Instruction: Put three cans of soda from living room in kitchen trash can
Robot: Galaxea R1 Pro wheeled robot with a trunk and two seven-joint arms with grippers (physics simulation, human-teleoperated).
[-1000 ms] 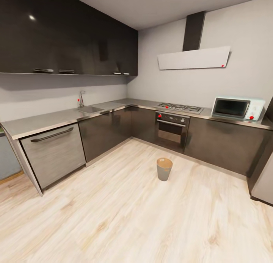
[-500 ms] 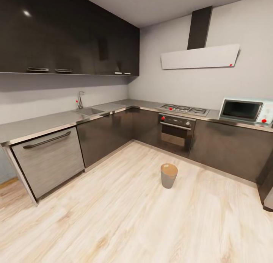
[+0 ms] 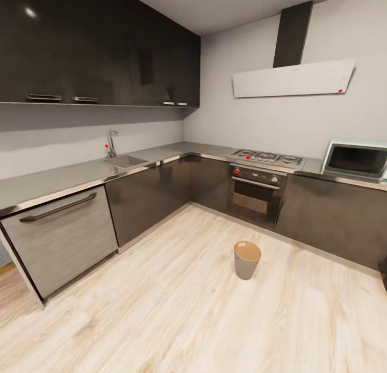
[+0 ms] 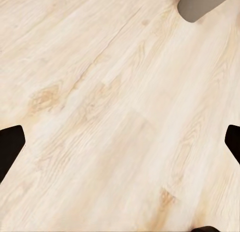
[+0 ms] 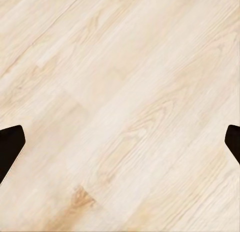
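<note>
Both grippers point down at bare wood floor [image 5: 120, 111]: left gripper [image 4: 120, 142] and right gripper [image 5: 120, 142] spread wide, nothing between fingers. Trash can [image 3: 247, 259] stands upright mid-floor, before the oven [image 3: 255, 192]; open top presumably for dropping cans in.

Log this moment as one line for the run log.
place: kitchen | trash can: upright on wood floor, in front of oven | left fingers: apart, empty | right fingers: apart, empty
</note>
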